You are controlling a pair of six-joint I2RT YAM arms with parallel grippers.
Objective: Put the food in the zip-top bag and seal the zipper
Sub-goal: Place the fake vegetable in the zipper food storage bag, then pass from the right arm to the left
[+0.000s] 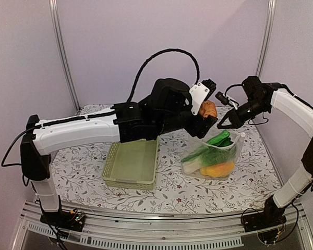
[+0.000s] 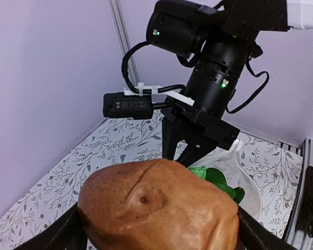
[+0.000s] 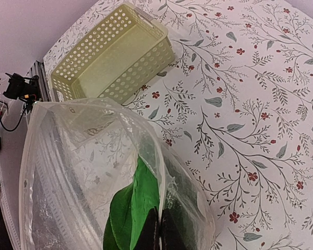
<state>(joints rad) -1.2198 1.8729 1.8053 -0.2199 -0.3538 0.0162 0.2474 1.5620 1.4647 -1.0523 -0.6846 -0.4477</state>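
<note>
Floral surface (image 1: 172,195) beneath upright zip-top bag (image 1: 235,151), green and yellow food (image 1: 215,156) inside. At its rim, right gripper (image 1: 223,124), jaws pinched shut on the plastic. Above, left gripper (image 1: 204,119), jaws clamped around brown potato (image 2: 156,208). Green basket (image 1: 131,164) beside the bag.

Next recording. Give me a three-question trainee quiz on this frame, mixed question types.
1. True or false: the pale green basket holds a piece of food.
2. What is the left end effector gripping? A) a yellow fruit B) the reddish-brown food C) the zipper strip
3. Short answer: what is the right end effector shut on?

Key: 1 false, nothing shows inside it. 2 B. 3 the zip-top bag, held up by its top edge with green food already inside.
</note>
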